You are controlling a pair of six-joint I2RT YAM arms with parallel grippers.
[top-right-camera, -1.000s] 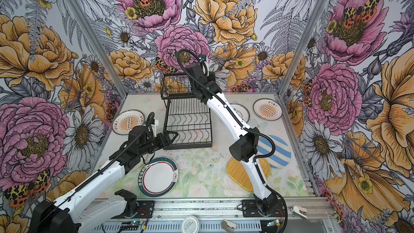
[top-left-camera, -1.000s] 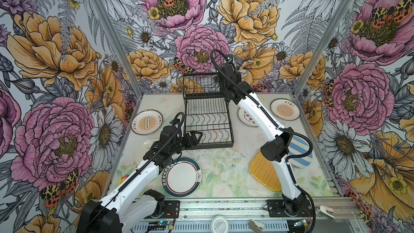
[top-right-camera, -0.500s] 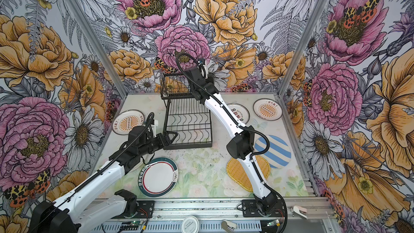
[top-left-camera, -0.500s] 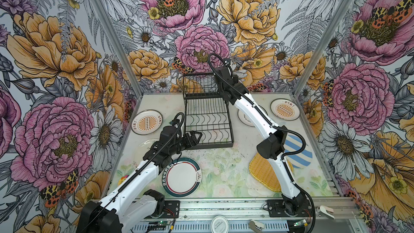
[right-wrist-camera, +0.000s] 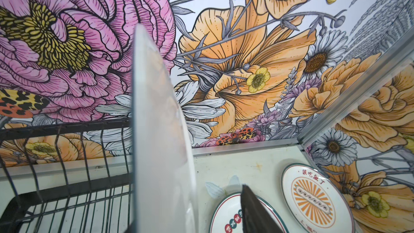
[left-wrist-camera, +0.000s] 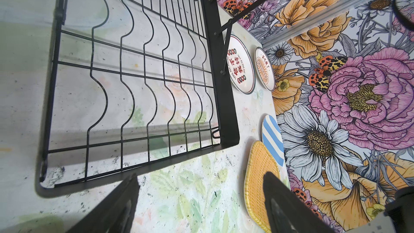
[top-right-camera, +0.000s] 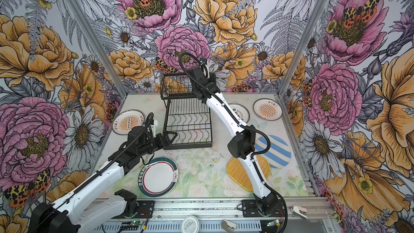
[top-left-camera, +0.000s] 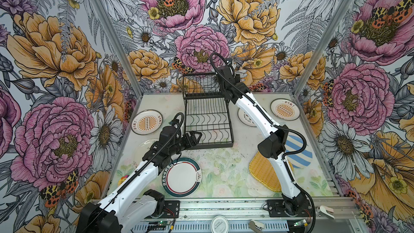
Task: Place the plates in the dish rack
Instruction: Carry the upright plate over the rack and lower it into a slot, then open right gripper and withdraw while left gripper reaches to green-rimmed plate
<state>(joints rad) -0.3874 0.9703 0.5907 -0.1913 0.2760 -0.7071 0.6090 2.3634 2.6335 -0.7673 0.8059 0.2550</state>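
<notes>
Teal-rimmed plate point(top-left-camera: 182, 177) lay flat at the table's point(top-left-camera: 224, 164) near edge, left of centre, with the yellow woven plate point(top-left-camera: 262, 171) to its right and the blue-striped plate point(top-left-camera: 300, 153) just beyond that one. Past them, the left gripper point(top-left-camera: 196, 136) hovered at the near left corner of the dish rack point(top-left-camera: 212, 146), its jaws spread wide and holding nothing. One sunburst plate point(top-left-camera: 146, 122) sat left of the rack. The character plate point(top-left-camera: 245, 116) lay on the rack's right, partly under the right arm, and a far sunburst plate point(top-left-camera: 285, 109) lay near the right back corner. Farthest off, the right gripper point(top-left-camera: 220, 85) reached the rack's raised tier. An upright plate point(right-wrist-camera: 161, 142) stood on edge there, and the one visible finger point(right-wrist-camera: 257, 211) stood clear of it, the jaws released.
</notes>
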